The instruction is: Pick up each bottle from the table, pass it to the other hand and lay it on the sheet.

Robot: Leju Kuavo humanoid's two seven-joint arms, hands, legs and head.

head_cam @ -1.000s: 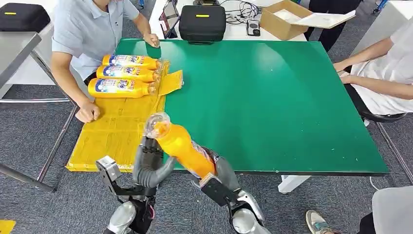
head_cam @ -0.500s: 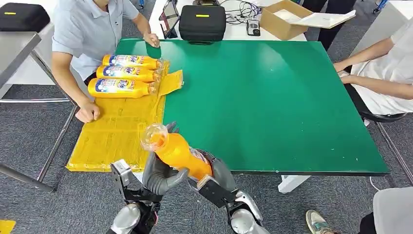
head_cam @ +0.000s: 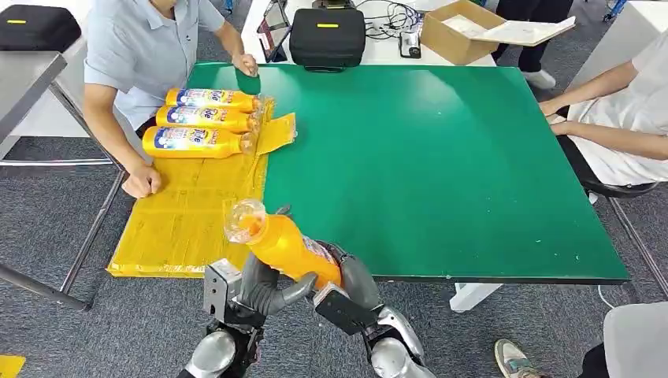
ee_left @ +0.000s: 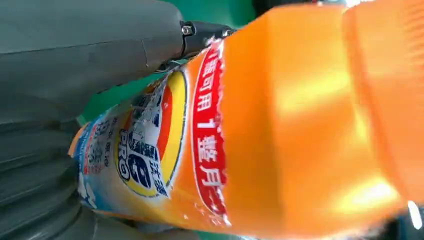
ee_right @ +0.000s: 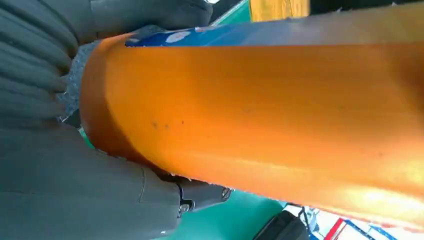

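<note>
Three bottles point(head_cam: 201, 120) were already laid on the yellow sheet point(head_cam: 185, 216). A fourth bottle point(head_cam: 287, 246) was held over the worktop's point(head_cam: 441, 157) near edge, gripped by both the right hand point(head_cam: 346, 276) and the left hand point(head_cam: 264, 287). The handover seemed unfinished; laying it down remained.

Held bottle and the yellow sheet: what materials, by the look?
Bottle: looks like glossy orange plastic, with bright highlights on its body, a clear cap and a printed wrap label. Sheet: probably flattened yellow cardboard, shiny, with fold lines and a raised flap.
</note>
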